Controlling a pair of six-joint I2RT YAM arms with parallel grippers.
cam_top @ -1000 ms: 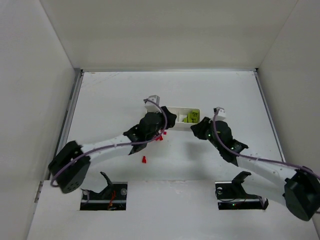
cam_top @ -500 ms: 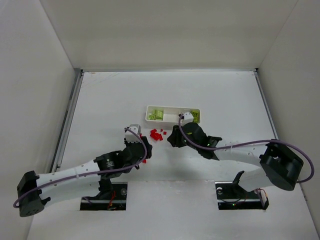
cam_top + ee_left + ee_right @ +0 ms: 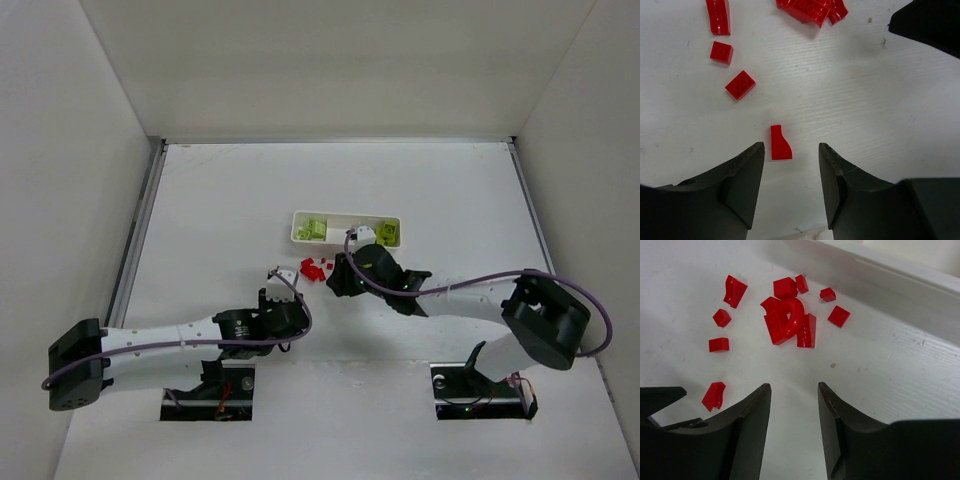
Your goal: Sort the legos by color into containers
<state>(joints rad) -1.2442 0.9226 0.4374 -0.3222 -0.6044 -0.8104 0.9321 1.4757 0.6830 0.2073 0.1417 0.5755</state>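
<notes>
Red legos [image 3: 315, 268] lie on the bench [image 3: 220, 200] just in front of the tray [image 3: 345, 230]; green legos [image 3: 312, 229] sit in its two end boxes. The left hand [image 3: 791, 146] is spread wide at one red piece [image 3: 780, 143], not gripping it. The right hand [image 3: 794, 386] is spread wide too, holding nothing.

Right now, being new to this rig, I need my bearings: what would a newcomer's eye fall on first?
The scatter of bright red legos on the white table, beside the tray's near wall. Then the yellow-green legos in the tray's two end compartments. The open left gripper is lined up on one curved red piece; the open right gripper faces the pile.
</notes>
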